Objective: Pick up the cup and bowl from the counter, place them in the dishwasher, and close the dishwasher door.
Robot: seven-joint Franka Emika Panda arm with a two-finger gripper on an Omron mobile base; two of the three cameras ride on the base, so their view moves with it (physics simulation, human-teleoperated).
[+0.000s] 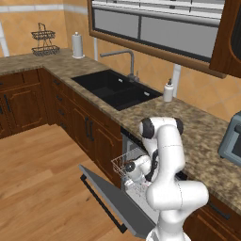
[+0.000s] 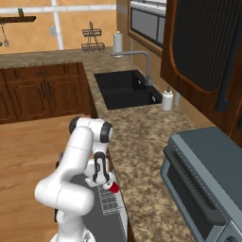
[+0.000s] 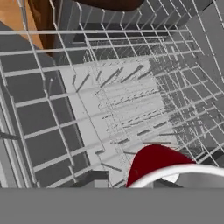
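Observation:
The red cup (image 3: 155, 166) with its white rim sits between my fingers, low over the white wire rack (image 3: 109, 96) of the dishwasher. My gripper (image 2: 108, 183) is open around the cup's rim and reaches down into the dishwasher below the counter (image 2: 142, 142) edge. The grey dishwasher door (image 1: 113, 202) hangs open, folded down over the wooden floor. From the left base camera my gripper (image 1: 130, 167) sits at the rack (image 1: 121, 162). A dark brown rounded shape (image 3: 111, 3) at the top edge of the hand view may be the bowl; most of it is cut off.
A black sink (image 1: 115, 89) with a faucet (image 1: 127, 59) is set in the counter, and a white soap dispenser (image 1: 168, 91) stands beside it. The grey toaster oven (image 2: 208, 179) fills the counter to the right. A paper towel roll (image 1: 77, 45) and wire basket (image 1: 45, 42) stand far back.

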